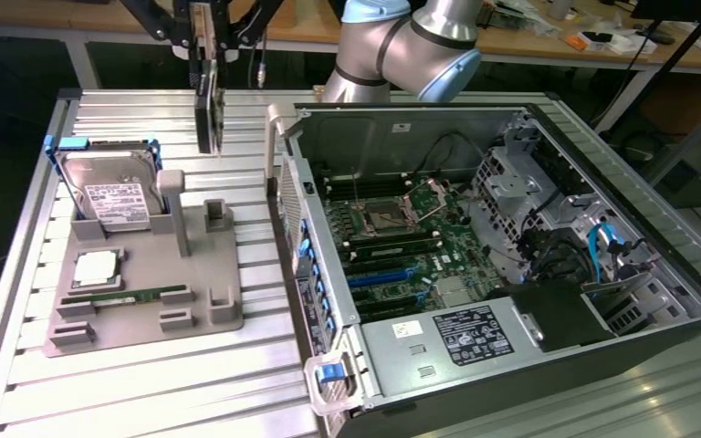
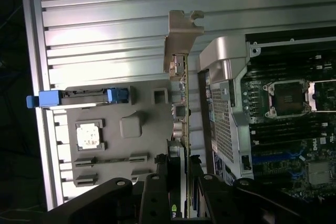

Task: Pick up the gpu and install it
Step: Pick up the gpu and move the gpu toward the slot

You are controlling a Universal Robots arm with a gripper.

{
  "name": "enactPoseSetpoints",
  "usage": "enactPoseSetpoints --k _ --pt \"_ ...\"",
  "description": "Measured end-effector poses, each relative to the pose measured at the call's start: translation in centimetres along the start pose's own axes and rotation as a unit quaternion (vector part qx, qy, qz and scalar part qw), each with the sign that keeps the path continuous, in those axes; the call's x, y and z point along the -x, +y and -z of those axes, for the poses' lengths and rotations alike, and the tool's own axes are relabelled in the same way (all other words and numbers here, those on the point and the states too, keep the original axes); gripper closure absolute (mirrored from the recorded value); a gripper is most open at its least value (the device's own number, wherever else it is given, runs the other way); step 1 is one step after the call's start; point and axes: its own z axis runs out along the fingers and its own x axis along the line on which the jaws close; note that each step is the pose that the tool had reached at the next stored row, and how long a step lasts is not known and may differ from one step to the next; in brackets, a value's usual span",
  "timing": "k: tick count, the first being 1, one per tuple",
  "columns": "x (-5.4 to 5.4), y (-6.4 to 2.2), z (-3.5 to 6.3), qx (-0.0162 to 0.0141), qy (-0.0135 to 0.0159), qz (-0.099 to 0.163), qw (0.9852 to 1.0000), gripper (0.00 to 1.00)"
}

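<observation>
Gripper (image 1: 211,50) clamped on the gpu (image 1: 208,109), card held clear above the table (image 1: 143,392)
it hangs long axis roughly level, bracket end at the back, and the open PC case (image 1: 679,265) sits just off to the exterior view's right

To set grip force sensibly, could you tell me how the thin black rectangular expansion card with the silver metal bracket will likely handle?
The thin black rectangular expansion card is probably stiff: it hangs straight from the gripper. It looks fragile, with bare components along its board. Gripped far from its silver metal bracket, it might tilt if nudged.
</observation>
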Motion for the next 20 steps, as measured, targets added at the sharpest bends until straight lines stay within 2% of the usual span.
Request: enactPoseSetpoints --k 4,9,20 --pt "0.0 0.06 0.8 -0.0001 -0.0002 0.0 1.0 0.73" --pt "0.2 0.09 0.82 -0.0002 0.0001 0.0 1.0 0.73" --pt "2.0 0.25 0.72 -0.0002 -0.0001 0.0 1.0 0.73"
